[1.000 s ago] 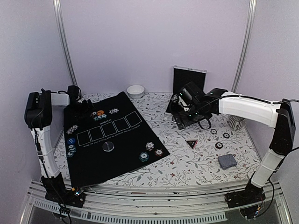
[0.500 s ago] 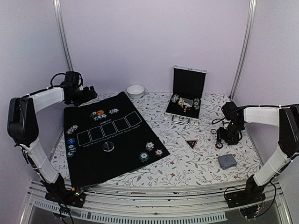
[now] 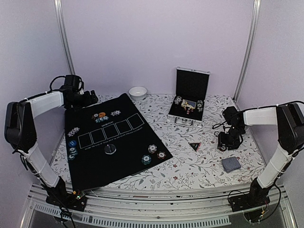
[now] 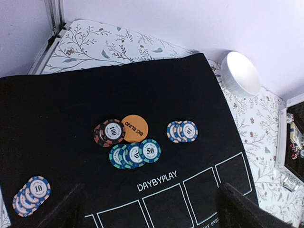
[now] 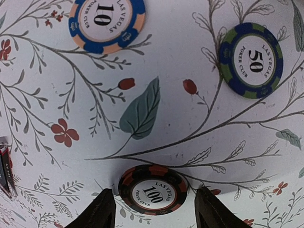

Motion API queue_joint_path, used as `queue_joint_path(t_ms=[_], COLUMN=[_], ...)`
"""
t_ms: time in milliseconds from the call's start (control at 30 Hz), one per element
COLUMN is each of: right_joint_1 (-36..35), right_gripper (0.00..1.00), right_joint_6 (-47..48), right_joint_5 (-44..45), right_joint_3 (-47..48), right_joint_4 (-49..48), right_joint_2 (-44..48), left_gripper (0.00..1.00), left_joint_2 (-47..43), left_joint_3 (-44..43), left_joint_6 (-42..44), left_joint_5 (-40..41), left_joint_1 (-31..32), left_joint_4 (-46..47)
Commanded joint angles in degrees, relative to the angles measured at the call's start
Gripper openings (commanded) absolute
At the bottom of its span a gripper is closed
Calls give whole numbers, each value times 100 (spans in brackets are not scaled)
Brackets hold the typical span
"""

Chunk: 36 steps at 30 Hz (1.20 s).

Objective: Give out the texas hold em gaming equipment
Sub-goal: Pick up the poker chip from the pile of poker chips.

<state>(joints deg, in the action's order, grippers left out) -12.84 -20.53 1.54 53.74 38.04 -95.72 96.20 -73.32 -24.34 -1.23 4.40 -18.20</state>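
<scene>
Near the table [image 3: 199, 173] edge, spread right gripper [image 5: 154, 210] straddles the 100 chip [image 5: 153, 190].

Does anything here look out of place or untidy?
Three chips lie scattered on the floral cloth: the 10 chip, the 50 chip and the 100 chip, away from the black mat where other chips sit grouped. The right hand is open astride the 100 chip.

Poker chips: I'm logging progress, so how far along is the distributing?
Done: chip stacks and the grey button sit on the black mat. In hand: the open right pincer straddles the 100 chip on the floral cloth. Left: the 10 chip, 50 chip, card deck and triangular marker lie off the mat.
</scene>
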Motion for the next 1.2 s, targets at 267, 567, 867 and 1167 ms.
queue_joint_path(t_ms=[267, 567, 867, 1167], right_joint_1=[16, 19, 11, -283], right_gripper=[49, 38, 10, 8], right_joint_6=[157, 172, 251, 261], right_joint_5=[121, 158, 79, 511], right_joint_3=[84, 90, 244, 956], right_joint_4=[-141, -93, 144, 855], right_joint_2=[-169, -355, -21, 316], left_gripper=[96, 97, 97, 97], left_joint_2=[-102, -67, -108, -213], left_joint_3=[41, 7, -15, -25], left_joint_6=[113, 130, 131, 123], left_joint_5=[-113, -156, -154, -294], left_joint_1=[-6, -10, -17, -7], left_joint_4=[119, 119, 115, 115])
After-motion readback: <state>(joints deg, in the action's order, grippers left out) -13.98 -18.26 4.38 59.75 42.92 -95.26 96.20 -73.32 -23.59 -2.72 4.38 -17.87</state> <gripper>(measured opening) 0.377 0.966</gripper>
